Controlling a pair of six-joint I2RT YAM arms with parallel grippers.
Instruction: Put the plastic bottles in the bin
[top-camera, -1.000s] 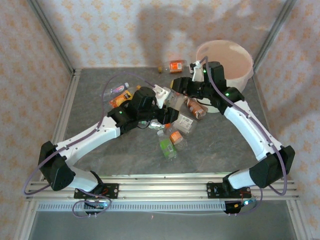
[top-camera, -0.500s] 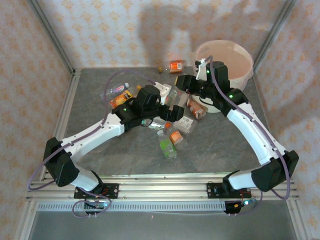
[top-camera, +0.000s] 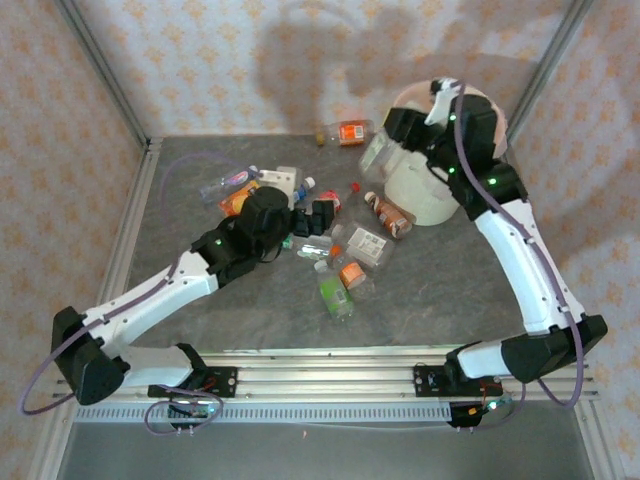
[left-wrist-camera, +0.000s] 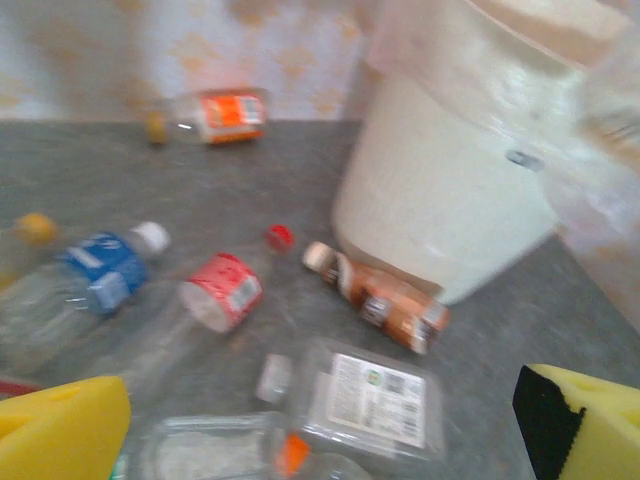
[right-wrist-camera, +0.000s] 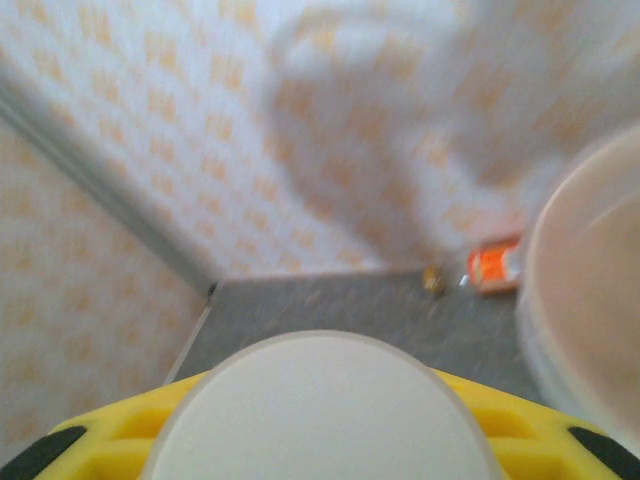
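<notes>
Illumination is bright, even and diffuse. Soft arm shadows (top-camera: 330, 50) fall on the back wall (top-camera: 180, 60) above the table's (top-camera: 250, 320) far edge. Both wrist views are motion-blurred: the bin (left-wrist-camera: 450, 180) and the bottles (left-wrist-camera: 220, 290) smear. The overhead view is sharp.

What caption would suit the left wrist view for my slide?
Open left gripper above scattered clear plastic bottles on the grey table, beside the large cream-white round bin.

The cream-white bin (top-camera: 425, 195) is seen upright at the far right of the bench (top-camera: 250, 310), with crushed plastic bottles (top-camera: 345, 265) strewn on their sides to its left, an orange-labelled bottle (top-camera: 350, 131) laid near the back wall, and a clear bottle (top-camera: 375, 152) held aloft beside its rim.
</notes>
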